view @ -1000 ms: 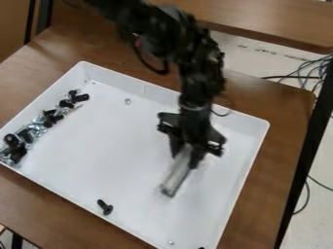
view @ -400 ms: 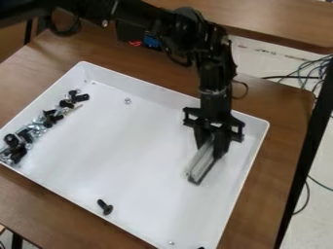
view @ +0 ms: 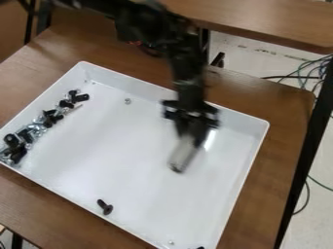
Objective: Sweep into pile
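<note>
I had the hand (view: 189,136) clamped on the stiff-looking bar (view: 182,156) by its top, best hold; black bolt (view: 106,209) in the tray (view: 143,90) looked light, roll-prone.

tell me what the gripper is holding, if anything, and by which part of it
A short grey bar, held in the gripper by its upper end, the other end pointing down into the white tray.

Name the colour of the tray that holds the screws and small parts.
White; the camera view shows the tray best.
</note>
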You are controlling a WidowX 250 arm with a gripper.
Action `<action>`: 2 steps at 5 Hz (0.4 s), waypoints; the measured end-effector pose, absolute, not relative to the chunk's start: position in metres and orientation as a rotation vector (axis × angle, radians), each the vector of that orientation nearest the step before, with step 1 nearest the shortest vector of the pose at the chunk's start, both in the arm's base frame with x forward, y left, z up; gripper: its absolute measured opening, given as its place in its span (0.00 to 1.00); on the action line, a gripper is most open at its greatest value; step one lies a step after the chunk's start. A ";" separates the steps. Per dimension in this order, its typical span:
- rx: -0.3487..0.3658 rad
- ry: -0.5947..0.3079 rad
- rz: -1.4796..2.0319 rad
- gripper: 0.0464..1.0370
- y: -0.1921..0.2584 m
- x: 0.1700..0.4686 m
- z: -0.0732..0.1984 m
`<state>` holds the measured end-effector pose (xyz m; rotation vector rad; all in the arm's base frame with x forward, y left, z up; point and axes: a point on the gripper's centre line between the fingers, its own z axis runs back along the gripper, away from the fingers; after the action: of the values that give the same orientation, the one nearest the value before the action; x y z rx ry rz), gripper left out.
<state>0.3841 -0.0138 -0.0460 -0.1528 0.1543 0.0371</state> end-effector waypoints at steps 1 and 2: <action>-0.134 0.151 0.172 0.31 0.050 0.378 -0.046; -0.136 0.148 0.247 0.31 0.079 0.375 -0.046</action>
<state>0.3747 0.0794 -0.0459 -0.1364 0.1483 0.2467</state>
